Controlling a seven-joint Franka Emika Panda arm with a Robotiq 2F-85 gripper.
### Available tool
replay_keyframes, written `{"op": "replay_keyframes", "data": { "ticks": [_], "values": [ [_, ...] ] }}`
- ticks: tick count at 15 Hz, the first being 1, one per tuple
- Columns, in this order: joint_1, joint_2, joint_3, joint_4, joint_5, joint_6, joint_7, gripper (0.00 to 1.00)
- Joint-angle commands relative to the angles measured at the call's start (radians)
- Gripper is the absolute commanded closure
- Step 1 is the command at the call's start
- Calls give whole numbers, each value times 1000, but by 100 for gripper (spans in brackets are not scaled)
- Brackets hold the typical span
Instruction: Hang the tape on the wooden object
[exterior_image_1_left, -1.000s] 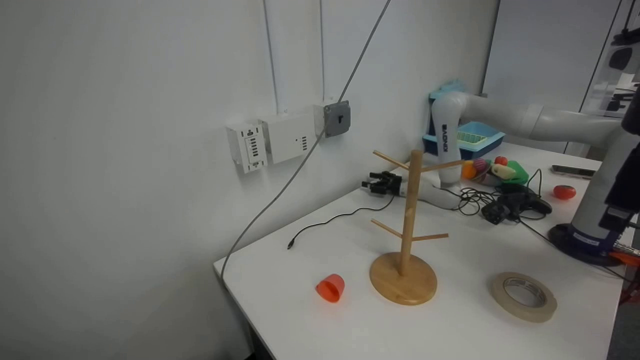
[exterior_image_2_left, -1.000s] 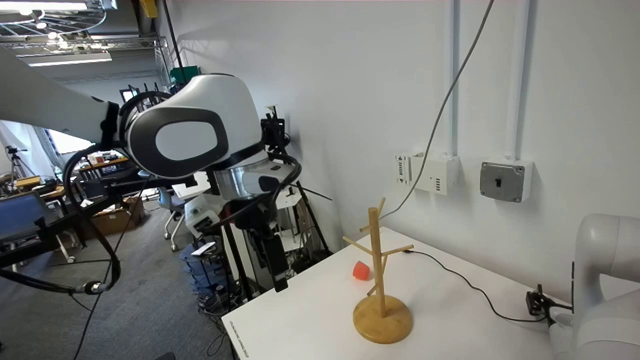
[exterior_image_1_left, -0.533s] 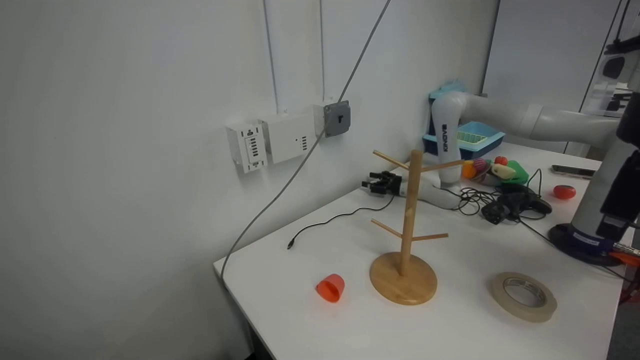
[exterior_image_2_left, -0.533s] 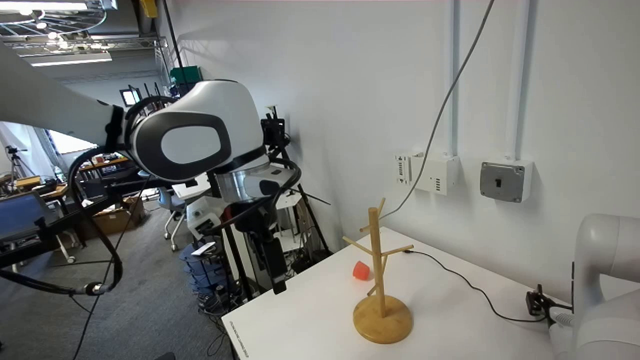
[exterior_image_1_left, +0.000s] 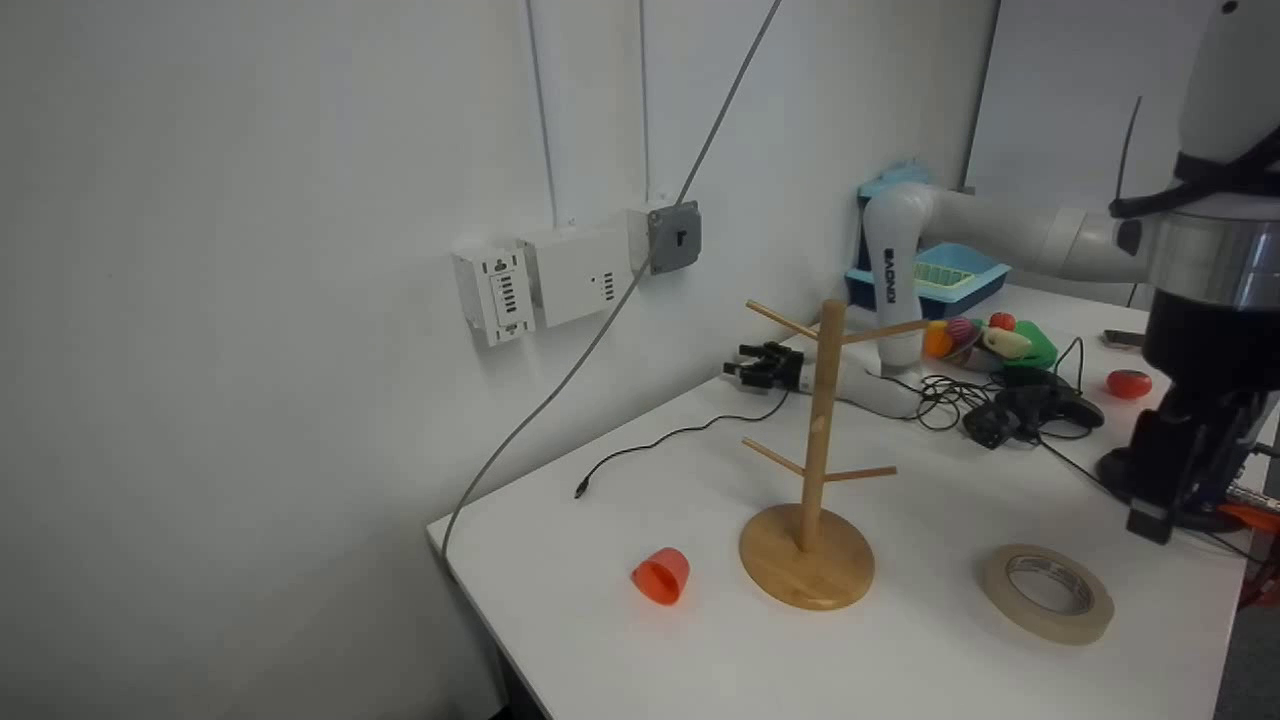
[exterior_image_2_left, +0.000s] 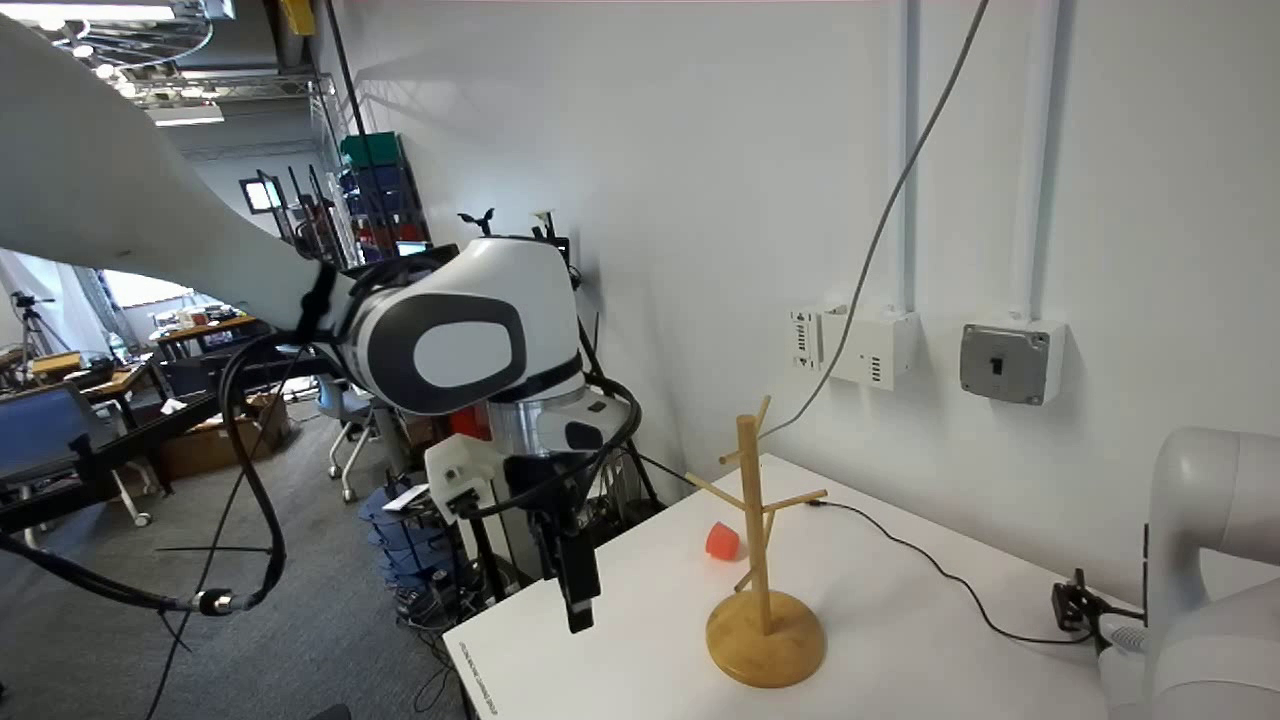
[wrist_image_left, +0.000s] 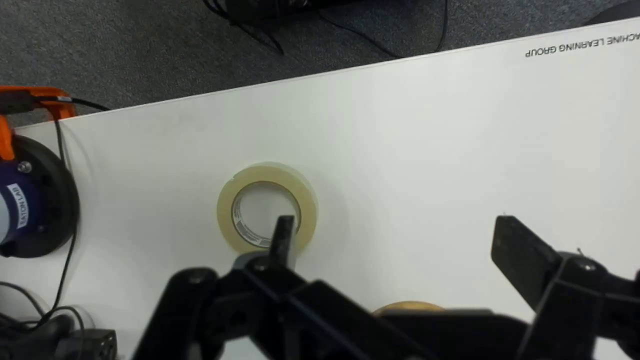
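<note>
Fingers (wrist_image_left: 522, 257): stood open, wide apart, bare desk (wrist_image_left: 430, 150) visible between the tips; their rear parts, dark and blurred, filled the bottom of the wrist view.

Tape (wrist_image_left: 225, 210): lay flat on the desk, near the base of the wooden stand (exterior_image_1_left: 820, 430); one fingertip covered part of its edge in the wrist view, and the print inside its core was too small to read.

Wooden stand: stood upright; in the wrist view only a curved sliver of its base showed past the fingers.

Robot arm (exterior_image_2_left: 460, 350): was cut off by the frame in both exterior views.

Second arm (exterior_image_1_left: 905, 260): ran partly out of sight behind the robot arm in an exterior view.

Blue basin (exterior_image_1_left: 975, 300): was partly hidden behind the second arm.

Form and finish: the tape was a smooth, pale beige ring with a wide hole. The stand, of light wood, had a disc base and a straight post. The cup (exterior_image_1_left: 661, 576), orange-red, lay on its side near that base.

Count: one roll; one stand, with four slanting pegs (exterior_image_1_left: 860, 474) distinguishable in an exterior view; one cup; three wall boxes (exterior_image_1_left: 575, 275), two white and one grey-faced. Toy-like food (exterior_image_1_left: 1005, 343) overlapped too closely for a sure number.
</note>
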Motion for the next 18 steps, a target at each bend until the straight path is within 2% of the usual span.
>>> {"op": "replay_keyframes", "data": {
  "ticks": [1, 11, 12, 18],
  "values": [
    [-1, 106, -4, 61, -2, 41, 50, 0],
    [13, 200, -20, 120, -6, 85, 156, 0],
    [13, 181, -18, 103, 0, 61, 119, 0],
    [14, 190, -20, 112, 1, 62, 138, 0]
  ]
}}
